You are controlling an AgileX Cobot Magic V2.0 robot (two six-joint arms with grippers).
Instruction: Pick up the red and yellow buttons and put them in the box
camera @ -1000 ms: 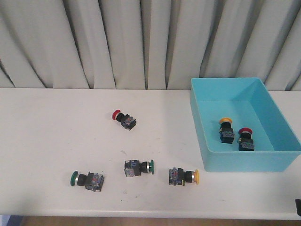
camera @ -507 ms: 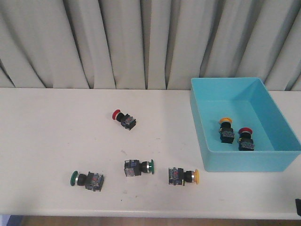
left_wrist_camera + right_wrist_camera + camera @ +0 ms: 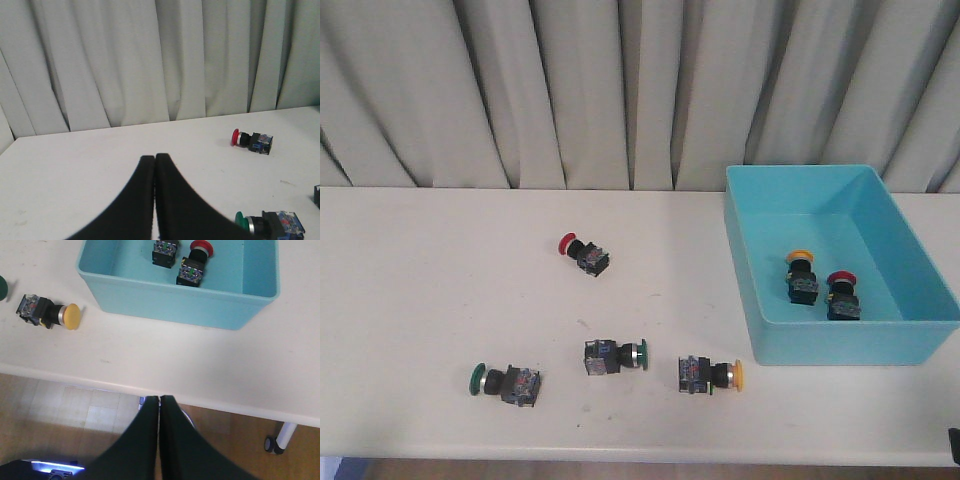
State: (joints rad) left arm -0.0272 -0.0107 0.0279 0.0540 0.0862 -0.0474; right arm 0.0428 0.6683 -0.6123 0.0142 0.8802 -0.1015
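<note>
The likeliest slip is grabbing a green button, since one lies just beside the yellow button near the table's front edge. The red button lies mid-table. The box, at the right edge, holds one yellow and one red button. The left gripper and right gripper are both closed and empty.
</note>
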